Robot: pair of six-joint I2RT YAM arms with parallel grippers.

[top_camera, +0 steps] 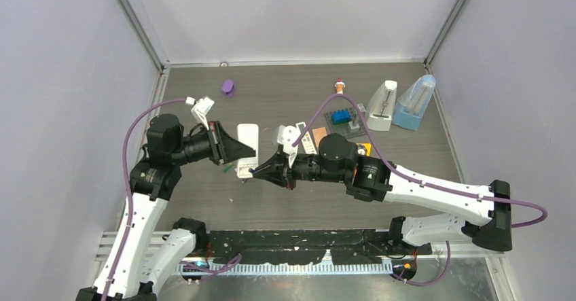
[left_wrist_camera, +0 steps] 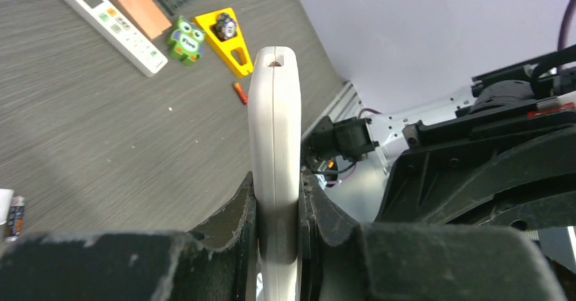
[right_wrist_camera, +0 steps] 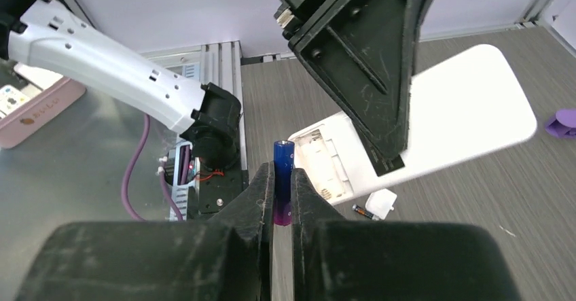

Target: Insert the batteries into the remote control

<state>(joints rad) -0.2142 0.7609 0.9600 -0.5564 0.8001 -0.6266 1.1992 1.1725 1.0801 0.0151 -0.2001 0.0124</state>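
Top external: dark woodgrain table (top_camera: 204, 202), pale walls (top_camera: 292, 15), remote (top_camera: 247, 138) clamped aloft.

The table (top_camera: 285, 97) has a dark grey wood-grain face, matt and finely streaked. The remote control (left_wrist_camera: 275, 145) clamped in the left gripper (left_wrist_camera: 276, 185) is smooth white plastic with a soft sheen — a moulded seam runs down its edge. That gripper's fingers (right_wrist_camera: 367, 63) are matt black plastic, scuffed with pale scratches. The right gripper (right_wrist_camera: 282, 172) pinches the purple battery (right_wrist_camera: 283, 155), whose blue-to-purple wrap is glossy; its own fingers (right_wrist_camera: 258, 206) look grainy and dull. The arm shell (right_wrist_camera: 102, 56) is glossy white plastic, the ribbed rail (right_wrist_camera: 221, 63) bare metal.
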